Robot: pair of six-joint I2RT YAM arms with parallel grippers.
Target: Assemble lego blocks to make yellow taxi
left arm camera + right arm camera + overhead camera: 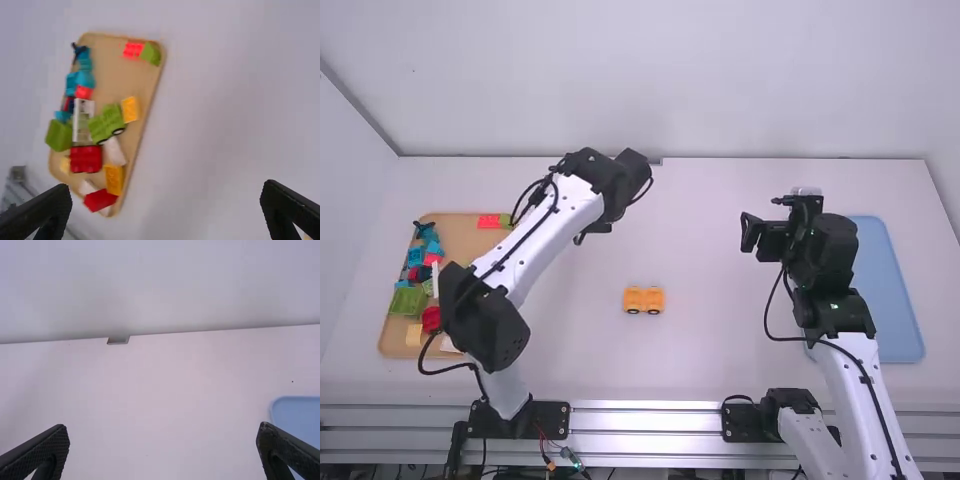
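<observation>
See a wheeled orange block [643, 299], nearer than and between left gripper [592, 232] and right gripper [768, 232] — spread wide alike.

Blue tray [900, 290]: lay at right. Green wheeled block [100, 129]: sat at left. White wall [660, 80]: stood on far side. Metal rail [645, 420]: ran along near edge.

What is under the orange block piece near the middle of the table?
Two dark wheels show under the near side of the orange piece, on the white table; its body hides the rest.
</observation>
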